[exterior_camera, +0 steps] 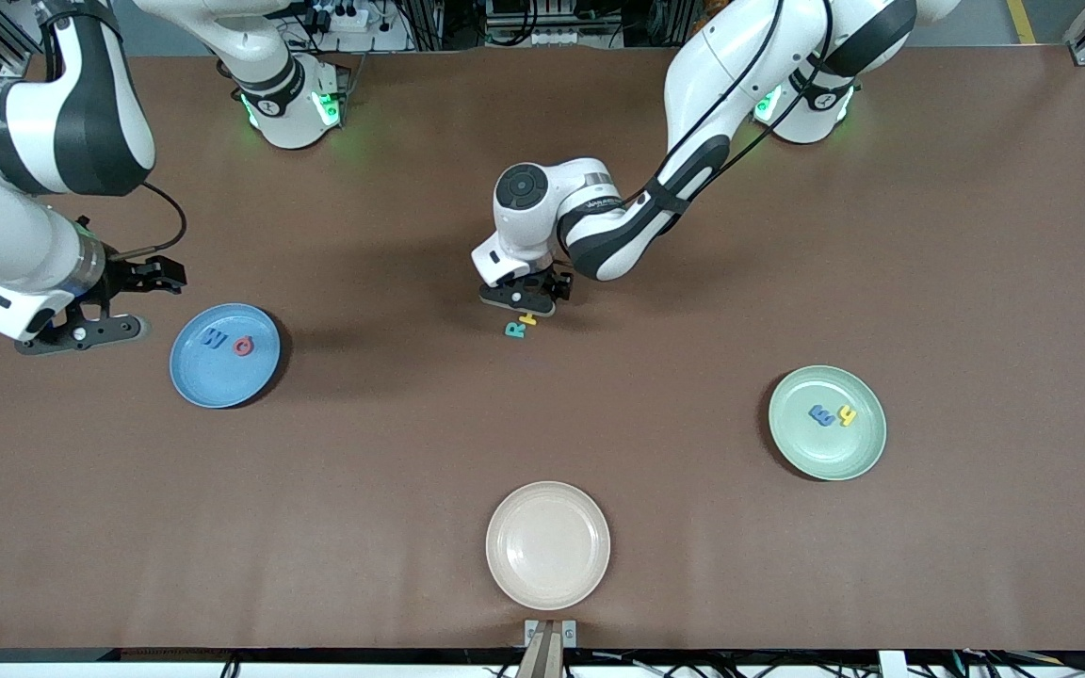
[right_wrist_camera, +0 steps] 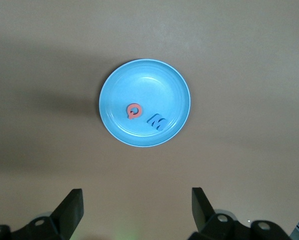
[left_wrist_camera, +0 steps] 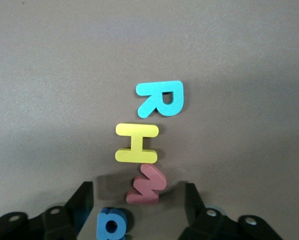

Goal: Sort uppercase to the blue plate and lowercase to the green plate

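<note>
Now — left end effector (left_wrist_camera: 137, 202) open | straddles red letter (left_wrist_camera: 146, 185) | H (left_wrist_camera: 136, 143) touching

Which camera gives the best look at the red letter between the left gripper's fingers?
The left wrist view: the red letter lies large and unblocked between the left gripper's open fingers. In the front view that gripper's body hides it; only the teal R and yellow H show. The right wrist view misses it entirely.

Left hand (exterior_camera: 526, 303) low, right hand (exterior_camera: 90, 311) raised, both spread.
</note>
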Controlling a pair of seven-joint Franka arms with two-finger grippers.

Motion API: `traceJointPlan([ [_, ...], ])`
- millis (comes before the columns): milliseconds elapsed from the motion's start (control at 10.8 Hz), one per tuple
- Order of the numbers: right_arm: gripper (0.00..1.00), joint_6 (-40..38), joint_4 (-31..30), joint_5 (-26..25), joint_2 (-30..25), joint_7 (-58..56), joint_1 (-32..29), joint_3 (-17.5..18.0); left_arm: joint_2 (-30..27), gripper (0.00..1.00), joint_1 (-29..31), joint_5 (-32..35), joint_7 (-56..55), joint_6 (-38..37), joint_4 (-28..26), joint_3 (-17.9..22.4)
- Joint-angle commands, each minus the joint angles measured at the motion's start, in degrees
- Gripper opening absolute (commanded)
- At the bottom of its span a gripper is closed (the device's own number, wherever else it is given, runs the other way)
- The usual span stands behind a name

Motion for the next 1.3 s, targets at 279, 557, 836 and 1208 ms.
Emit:
traceJointPlan([
  [279, 0.96, -0.5, -0.7, 1.1, -0.8, 0.7, -0.7, 0.3, 0.8, 0.73, -0.7, 1.0, 0.0, 0.1, 1.1, 0.3],
  [557, 0.96, -0.3, -0.8, 1.1, -0.8, 0.5, -1.0, 0.3, 1.3, 0.7, -0.7, 0.8, 0.0, 0.1, 1.2, 0.3],
  [836, 0.96, -0.3, -0.7, 1.1, -0.7, 0.1, -1.8, 0.4, 1.3, 0.57, -0.4, 0.7, 0.0, 0.1, 1.2, 0.3],
  [1208, 0.96, -0.2, -0.7, 1.1, -1.0, 0.7, -1.7, 0.5, 1.3, 0.37, -0.2, 0.4, 0.0, 0.1, 1.2, 0.3],
])
